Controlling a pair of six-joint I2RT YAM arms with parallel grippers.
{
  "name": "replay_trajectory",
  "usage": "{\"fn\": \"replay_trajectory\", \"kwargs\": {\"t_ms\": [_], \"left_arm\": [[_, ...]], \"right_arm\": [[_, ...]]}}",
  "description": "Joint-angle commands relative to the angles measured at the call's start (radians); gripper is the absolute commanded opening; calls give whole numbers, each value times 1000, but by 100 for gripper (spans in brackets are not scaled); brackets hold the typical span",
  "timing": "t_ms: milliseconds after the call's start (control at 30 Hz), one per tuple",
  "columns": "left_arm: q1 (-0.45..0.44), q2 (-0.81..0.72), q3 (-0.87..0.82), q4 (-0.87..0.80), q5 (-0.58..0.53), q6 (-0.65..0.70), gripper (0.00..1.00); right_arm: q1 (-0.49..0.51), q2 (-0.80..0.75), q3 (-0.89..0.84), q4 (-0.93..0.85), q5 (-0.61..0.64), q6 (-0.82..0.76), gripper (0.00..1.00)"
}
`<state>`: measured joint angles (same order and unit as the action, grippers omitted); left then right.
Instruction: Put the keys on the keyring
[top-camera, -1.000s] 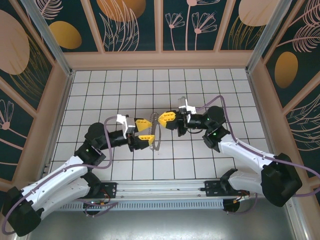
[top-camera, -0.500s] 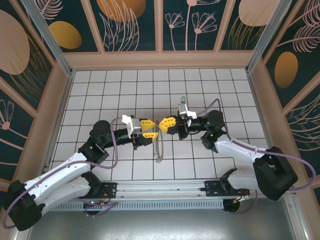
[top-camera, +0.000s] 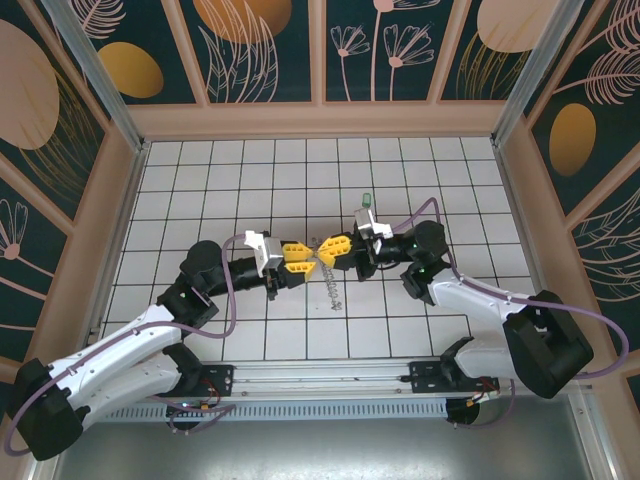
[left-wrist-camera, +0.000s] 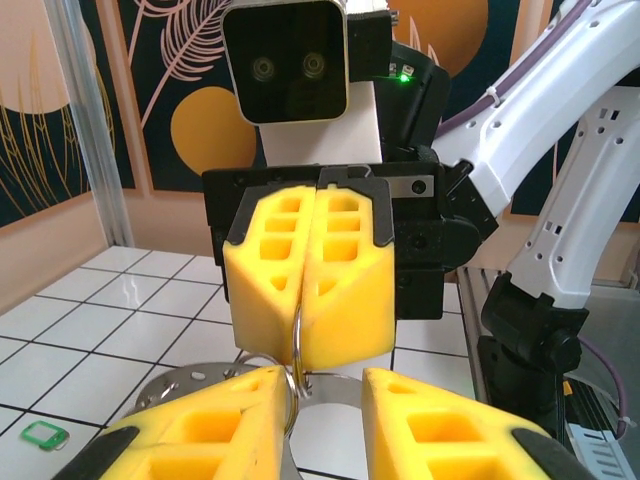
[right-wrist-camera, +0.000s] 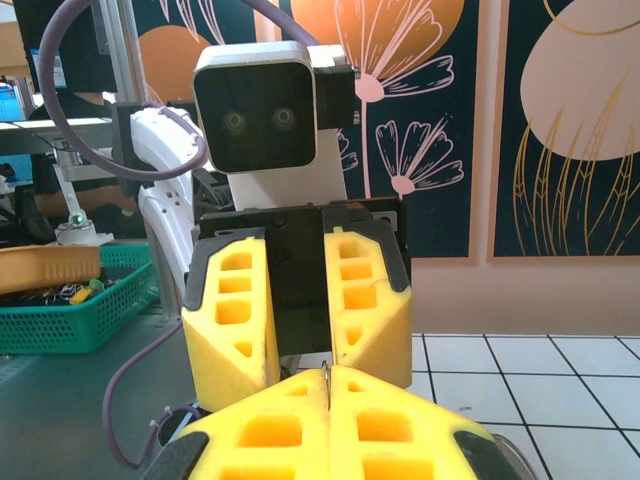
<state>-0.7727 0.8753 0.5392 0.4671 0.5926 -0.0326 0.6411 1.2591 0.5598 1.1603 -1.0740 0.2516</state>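
Pinching the thin brownish-silver wire keyring (top-camera: 330, 287) between its yellow foam fingers (left-wrist-camera: 345, 290), the right gripper (top-camera: 323, 254) is closed tight, its two pads pressed flat together with only the wire between them. The left wrist view shows this head-on: the right gripper (left-wrist-camera: 308, 300) faces the camera and the keyring (left-wrist-camera: 297, 338) runs down out of the seam between the pads. In the right wrist view a short end of the keyring (right-wrist-camera: 326, 374) stands up from the seam of the right gripper (right-wrist-camera: 327, 390).

The left gripper (top-camera: 304, 260) meets it nose to nose near the middle of the white tiled table surface (top-camera: 200, 170). Its jaws stand apart. Seen from the right wrist, the left gripper (right-wrist-camera: 300, 300) has a wide dark gap between its two yellow fingers. In its own view the left gripper (left-wrist-camera: 322, 385) has the wire lying against the inner face of one finger, while the other finger is clear of it, so it clamps nothing.

From where the grippers meet, the rest of the keyring hangs as a bumpy strand toward the near edge. I cannot tell whether its lower end touches the tiles.

The tiny bright green key (top-camera: 367, 199) lies alone on the tiles, beyond the right arm's wrist toward the far edge and well apart from the keyring. The left wrist view shows the key (left-wrist-camera: 42, 434) flat on a tile, off to one side of the grippers.
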Motion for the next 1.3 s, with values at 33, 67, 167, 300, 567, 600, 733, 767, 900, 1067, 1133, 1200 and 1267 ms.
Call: {"fn": "replay_trajectory", "kwargs": {"t_ms": [33,67,167,300,567,600,733,767,900,1067,1133,1200,1267], "left_arm": [[-10,-17,35,-5,-3,14,26],[-9,-20,34,-14,-3,15,26],[-10,-25,32,-41,2,15,26],[-15,-21,30,-62,19,11,27],[-25,2,28,-53,24,9,28],[-24,5,28,-47,24,8,28],[-25,20,34,-29,31,8,29],[-25,23,36,-25,28,8,29],[-26,27,38,-7,20,7,29],[-26,29,40,5,12,3,29],[-26,31,40,11,13,1,29],[-26,33,42,18,14,-4,29],[-26,33,41,21,8,-3,29]], "right_arm": [[-5,-51,-9,-56,40,-79,0],[-5,-59,-10,-73,48,-93,0],[-7,-83,-20,-90,64,-108,0],[-11,-89,-21,-80,85,-105,0],[-12,-58,-12,-11,55,-48,0],[-11,-58,-12,-10,53,-45,0],[-8,-50,-15,-13,38,-40,0],[-6,-46,-17,-13,35,-39,0],[-1,-40,-23,-10,25,-36,0],[0,-38,-28,-17,19,-37,0],[0,-35,-29,-23,17,-38,0],[0,-35,-32,-24,14,-38,0],[2,-34,-35,-29,10,-40,0]]}}
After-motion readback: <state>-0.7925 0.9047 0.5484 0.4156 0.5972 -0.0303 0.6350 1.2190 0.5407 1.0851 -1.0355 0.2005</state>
